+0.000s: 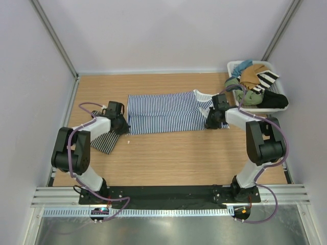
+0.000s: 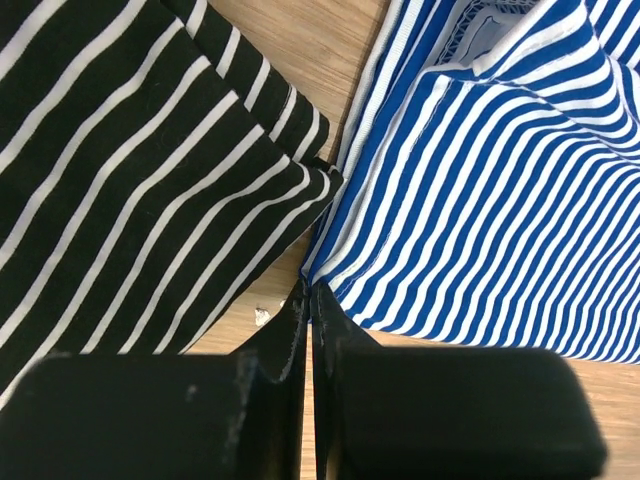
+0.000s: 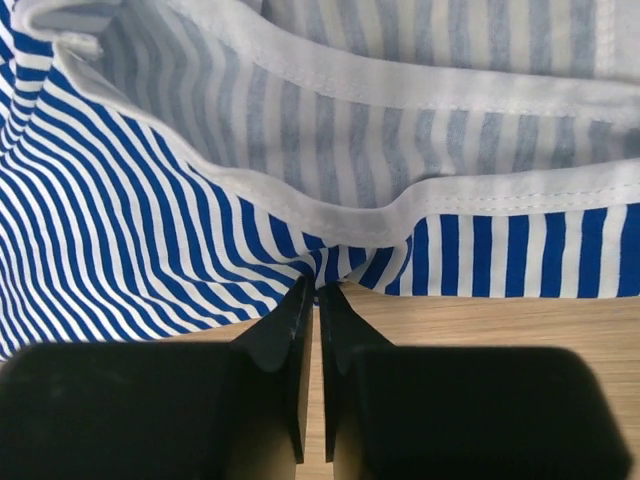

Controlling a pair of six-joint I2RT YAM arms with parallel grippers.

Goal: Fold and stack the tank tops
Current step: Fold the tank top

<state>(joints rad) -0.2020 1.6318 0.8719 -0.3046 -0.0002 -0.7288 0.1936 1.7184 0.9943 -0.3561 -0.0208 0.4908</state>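
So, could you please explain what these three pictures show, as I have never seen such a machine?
These are two robot arms bolted to a wooden table. The overhead picture looks down from behind them; the other two come from cameras on each wrist, looking along its black fingers. A blue-and-white tank top lies spread out, a black-and-white tank top beside it, and a basket of other clothes sits in the far corner. The left gripper and right gripper each pinch the blue top's near edge.

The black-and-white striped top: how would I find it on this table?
On the wooden table, look left, beside the left arm. The black-and-white top lies there, partly hidden by it. Its stripes are black, while the bigger top spread next to it is blue-striped.
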